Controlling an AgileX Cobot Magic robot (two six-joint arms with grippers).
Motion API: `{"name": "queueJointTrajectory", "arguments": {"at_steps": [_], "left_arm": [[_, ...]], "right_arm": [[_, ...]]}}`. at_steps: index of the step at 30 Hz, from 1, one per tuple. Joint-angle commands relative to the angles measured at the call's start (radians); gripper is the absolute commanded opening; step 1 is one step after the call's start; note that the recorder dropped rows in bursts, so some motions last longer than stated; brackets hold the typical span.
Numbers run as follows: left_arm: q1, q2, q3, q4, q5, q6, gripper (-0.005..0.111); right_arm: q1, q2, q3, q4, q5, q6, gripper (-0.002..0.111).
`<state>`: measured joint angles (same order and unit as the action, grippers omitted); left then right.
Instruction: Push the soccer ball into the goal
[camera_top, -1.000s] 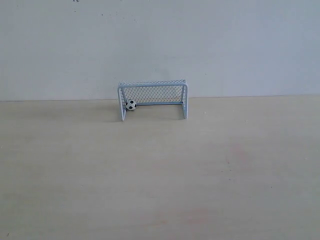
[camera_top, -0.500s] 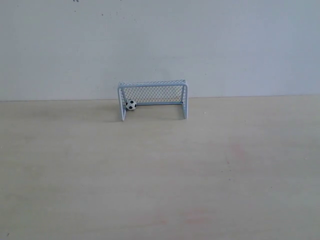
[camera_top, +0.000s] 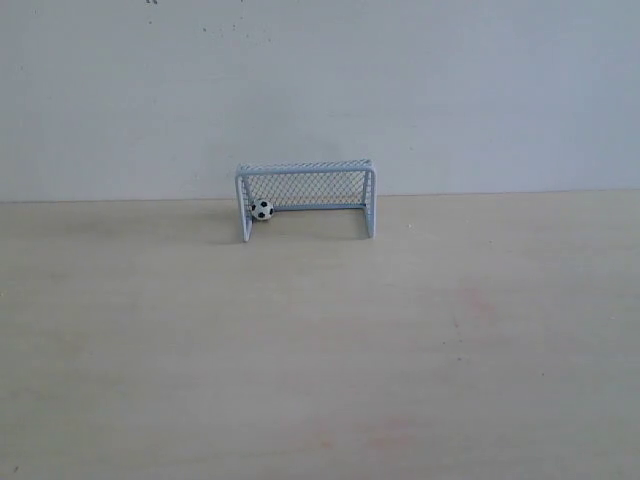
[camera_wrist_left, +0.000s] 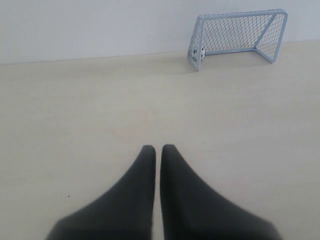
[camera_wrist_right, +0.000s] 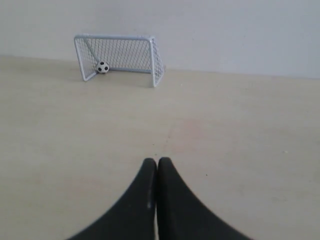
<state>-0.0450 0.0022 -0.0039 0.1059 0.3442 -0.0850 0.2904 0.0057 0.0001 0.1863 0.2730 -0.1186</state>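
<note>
Though tiny against the goal (camera_top: 305, 170), easy enough to spot the soccer ball (camera_top: 262, 210): inside the mouth, resting on the counter (camera_top: 300, 350), tucked just beside the left post in the exterior view. Behind it, fine mesh netting and a low rear bar. Goal upright near the far edge of the counter, close to the pale wall (camera_top: 320, 80), open mouth facing the exterior camera. From the left wrist, ball mostly hidden behind the near post and side netting, only a sliver of white and black showing. From the right wrist, plainly visible within the frame, next to one post.

Left pincer (camera_wrist_left: 158, 150): dark fingers drawn almost together, just a thin slit between the tips, nothing held, over bare counter and well apart from the goal. Right pincer (camera_wrist_right: 157, 162): fingers pressed together, tips touching, nothing between them, likewise well apart from the goal and pointed roughly toward it.

Faint pinkish stain (camera_top: 475, 300) on the light wood surface, right of centre in the exterior view.
</note>
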Motion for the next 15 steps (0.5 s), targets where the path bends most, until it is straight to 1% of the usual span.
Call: {"name": "queueJointTrajectory", "arguments": {"at_steps": [1,15], "left_arm": [[0.003,-0.002,0.004,0.000,-0.004,0.002,0.004],[0.003,-0.002,0.004,0.000,-0.004,0.002,0.004]], "right_arm": [[-0.003,-0.006,0.000,-0.025,0.052,-0.003,0.000],[-0.003,-0.006,0.000,-0.014,0.058,0.016,0.000]]}}
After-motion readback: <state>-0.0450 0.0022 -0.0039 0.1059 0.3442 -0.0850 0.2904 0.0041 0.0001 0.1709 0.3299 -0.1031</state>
